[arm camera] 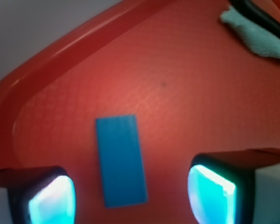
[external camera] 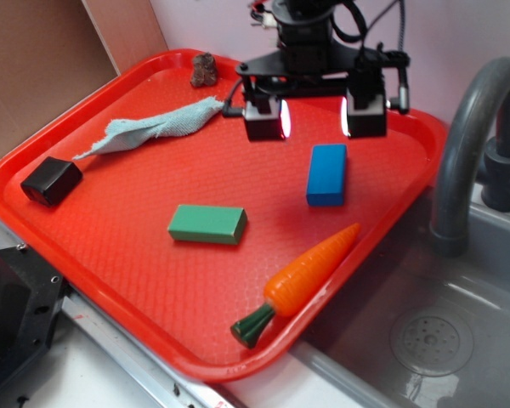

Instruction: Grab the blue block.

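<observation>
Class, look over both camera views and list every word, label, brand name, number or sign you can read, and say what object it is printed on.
None: no readable text shows in either view.
The blue block, green block, black block, toy carrot and red tray all show plain faces.
The gripper and its glowing pads carry no legible marking.

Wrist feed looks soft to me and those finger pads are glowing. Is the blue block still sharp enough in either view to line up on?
Wrist view: the blue block is slightly soft but its edges read clearly; the glowing pads blow out to cyan-white. Exterior view: the block is sharp, and the open gripper casts a pinkish glow on the tray.
</observation>
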